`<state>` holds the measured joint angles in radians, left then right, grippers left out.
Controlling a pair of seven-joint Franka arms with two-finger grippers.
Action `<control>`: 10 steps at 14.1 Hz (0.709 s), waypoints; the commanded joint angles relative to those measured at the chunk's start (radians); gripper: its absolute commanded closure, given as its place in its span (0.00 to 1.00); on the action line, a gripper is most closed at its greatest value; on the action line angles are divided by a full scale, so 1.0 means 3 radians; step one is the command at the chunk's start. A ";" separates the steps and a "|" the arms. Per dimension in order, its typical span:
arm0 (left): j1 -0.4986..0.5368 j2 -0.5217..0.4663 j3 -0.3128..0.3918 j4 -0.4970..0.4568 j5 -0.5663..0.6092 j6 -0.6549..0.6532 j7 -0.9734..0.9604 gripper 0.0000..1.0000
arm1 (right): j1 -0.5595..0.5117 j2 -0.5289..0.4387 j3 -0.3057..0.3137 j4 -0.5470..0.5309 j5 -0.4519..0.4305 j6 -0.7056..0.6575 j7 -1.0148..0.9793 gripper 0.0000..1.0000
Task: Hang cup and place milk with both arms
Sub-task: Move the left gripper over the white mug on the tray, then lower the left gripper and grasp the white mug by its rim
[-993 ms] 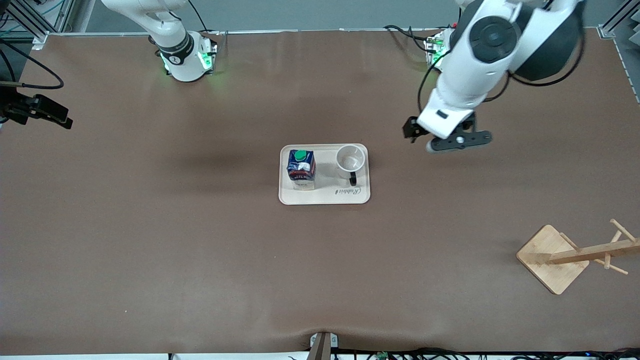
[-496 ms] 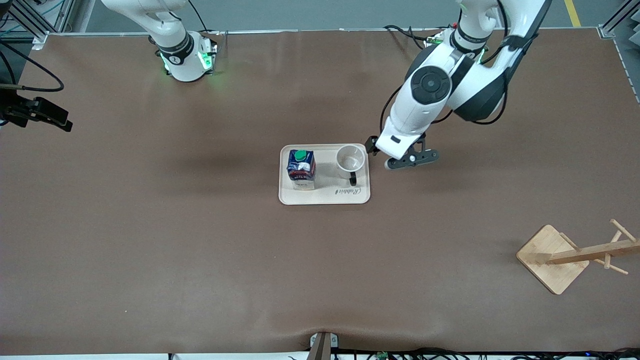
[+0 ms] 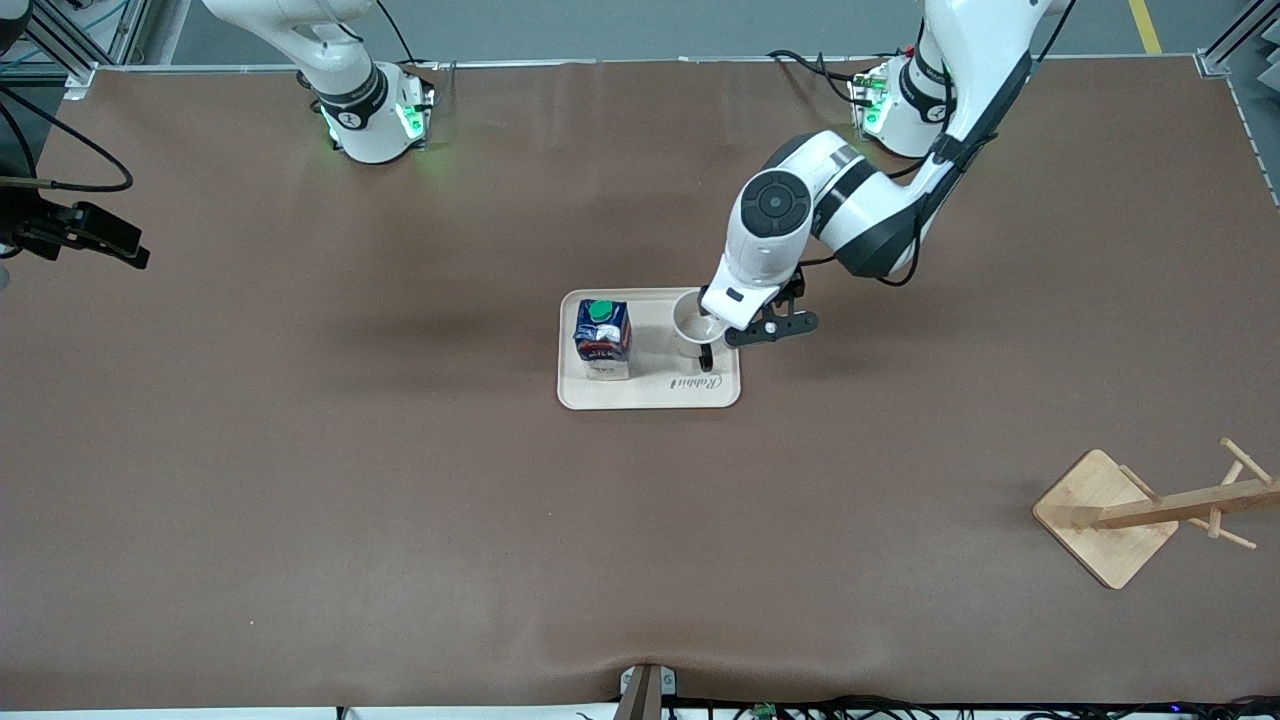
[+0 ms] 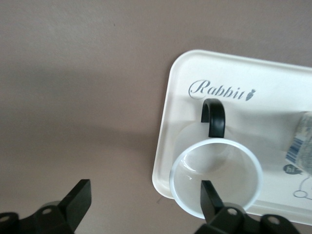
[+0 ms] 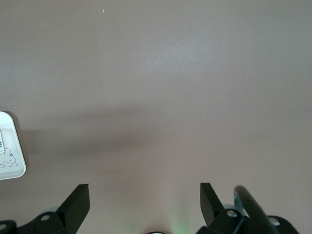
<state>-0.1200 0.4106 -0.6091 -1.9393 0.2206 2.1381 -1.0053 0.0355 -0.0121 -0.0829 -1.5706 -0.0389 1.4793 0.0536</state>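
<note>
The white cup [image 3: 690,322] stands on a cream tray [image 3: 650,395] at the table's middle, its black handle [image 4: 214,117] pointing toward the front camera. The blue milk carton [image 3: 602,338] with a green cap stands beside it on the tray; its white lower part shows in the left wrist view [image 4: 304,146]. My left gripper [image 3: 748,330] is open and low at the tray's edge. In the left wrist view [image 4: 145,202] one finger is over the cup's [image 4: 217,178] rim and the other over bare table. My right gripper [image 5: 145,204] is open and empty, waiting high over the right arm's end [image 3: 95,238].
A wooden cup rack [image 3: 1150,510] on a square base stands near the front camera at the left arm's end of the table. The brown table [image 3: 400,500] is bare around the tray. The tray's corner shows in the right wrist view [image 5: 9,161].
My left arm has swung down from over the left arm's end of the table to the tray, and its gripper has reached the cup. The right arm has hardly moved.
</note>
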 commanded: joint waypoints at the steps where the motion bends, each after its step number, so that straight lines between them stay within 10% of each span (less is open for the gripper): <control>1: -0.0029 0.0160 -0.0015 0.0016 0.0098 0.0123 -0.0060 0.11 | -0.0006 -0.0006 -0.0005 -0.0016 0.0032 0.0019 -0.0020 0.00; 10: -0.0132 0.0446 0.0006 0.0032 0.0307 0.0251 -0.0101 0.36 | 0.0009 0.0030 -0.0005 -0.0011 0.0032 0.0044 -0.0020 0.00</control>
<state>-0.1579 0.5239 -0.6088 -1.9393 0.2669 2.1989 -1.0093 0.0355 -0.0015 -0.0830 -1.5706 -0.0389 1.4845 0.0536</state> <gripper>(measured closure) 0.260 0.000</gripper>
